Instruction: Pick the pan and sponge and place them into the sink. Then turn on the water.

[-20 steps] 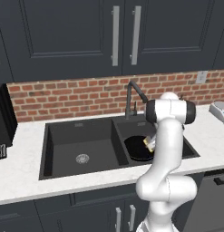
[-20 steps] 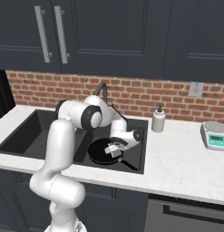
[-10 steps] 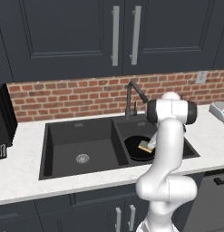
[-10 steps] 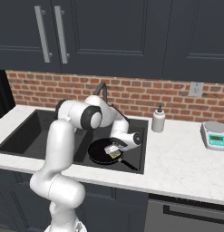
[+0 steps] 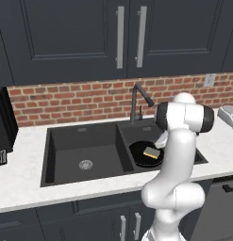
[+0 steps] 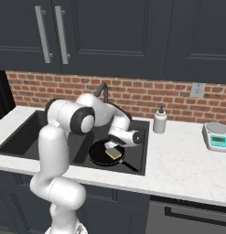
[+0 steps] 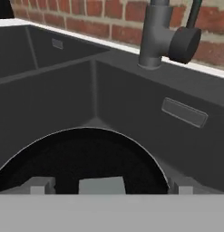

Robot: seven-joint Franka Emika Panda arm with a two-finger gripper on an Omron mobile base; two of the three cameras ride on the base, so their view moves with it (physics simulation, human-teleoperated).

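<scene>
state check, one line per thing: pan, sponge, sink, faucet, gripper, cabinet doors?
pan: in the sink's right basin, handle toward the front rim
sponge: lying in the pan
sink: left basin holds nothing
faucet: no water running
gripper: open, just above the sponge, holding nothing
cabinet doors: closed

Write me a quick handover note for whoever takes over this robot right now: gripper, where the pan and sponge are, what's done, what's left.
Gripper: open, holding nothing, just above the sponge.
Pan: lying in the right basin of the sink.
Sponge: resting inside the pan, so it is in the sink too.
Faucet: no stream at the spout; water looks off.
Done: pan and sponge are in the sink.
Left: lift the hand clear, reach the faucet behind the basins and turn on the water.
</scene>
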